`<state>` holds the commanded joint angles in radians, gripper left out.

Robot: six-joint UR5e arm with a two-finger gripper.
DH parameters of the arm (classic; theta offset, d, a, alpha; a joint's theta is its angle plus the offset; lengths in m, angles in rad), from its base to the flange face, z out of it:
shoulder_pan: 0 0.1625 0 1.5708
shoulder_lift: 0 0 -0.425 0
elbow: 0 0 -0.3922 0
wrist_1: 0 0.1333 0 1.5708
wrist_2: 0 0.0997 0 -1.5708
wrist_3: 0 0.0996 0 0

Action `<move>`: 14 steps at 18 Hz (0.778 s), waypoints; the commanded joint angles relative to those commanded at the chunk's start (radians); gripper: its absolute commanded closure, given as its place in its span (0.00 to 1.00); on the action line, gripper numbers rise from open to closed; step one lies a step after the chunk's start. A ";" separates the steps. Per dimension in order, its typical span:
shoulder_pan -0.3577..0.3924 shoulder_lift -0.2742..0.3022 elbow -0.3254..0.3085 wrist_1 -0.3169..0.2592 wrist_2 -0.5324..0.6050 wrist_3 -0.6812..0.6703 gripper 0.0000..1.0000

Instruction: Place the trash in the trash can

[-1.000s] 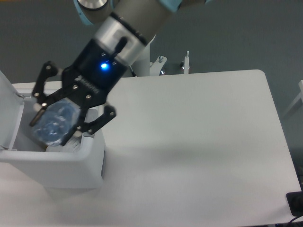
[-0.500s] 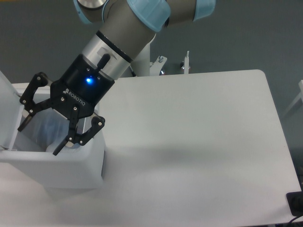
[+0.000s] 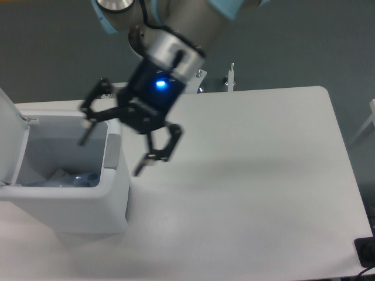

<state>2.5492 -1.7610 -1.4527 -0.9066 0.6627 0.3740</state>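
So my gripper [image 3: 111, 157] is hanging above the right wall of the trash can [image 3: 64, 202], jaws spread wide with nothing between them. One finger [image 3: 88, 130] sits over the open mouth of the can, the other [image 3: 153, 158] is out over the table [image 3: 246, 175] on the can's right side, so I'm basically straddling the rim. There's a blue light glowing on my wrist, and the whole thing looks a bit motion-blurred.

The can sits at the left end of the white table, lid [image 3: 10, 137] flipped up and standing at its left side. The grey tab [image 3: 112, 153] on the right rim is just under my spread fingers.

Down inside the can, at the bottom, I can see the bottle [image 3: 73, 178] lying on its side, a pale bluish clear thing. It's blurry in there, so I can't make out the label. Can't pick out the wrapper at all; if it's in there it's lost in the white.

Behind the far edge of the table, a couple of small metal bracket things [image 3: 229, 79] stick up near where my arm comes from.
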 joint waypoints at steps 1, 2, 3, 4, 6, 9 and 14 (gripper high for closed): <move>0.014 -0.003 -0.002 0.000 0.000 0.015 0.01; 0.026 -0.006 -0.002 0.000 0.000 0.026 0.01; 0.037 -0.008 0.001 -0.002 0.002 0.039 0.00; 0.051 -0.021 0.002 -0.003 0.015 0.057 0.00; 0.083 -0.043 -0.015 -0.008 0.081 0.094 0.00; 0.085 -0.064 -0.038 -0.009 0.190 0.164 0.00; 0.111 -0.139 -0.006 -0.012 0.245 0.238 0.00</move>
<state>2.6598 -1.9004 -1.4588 -0.9188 0.9080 0.6118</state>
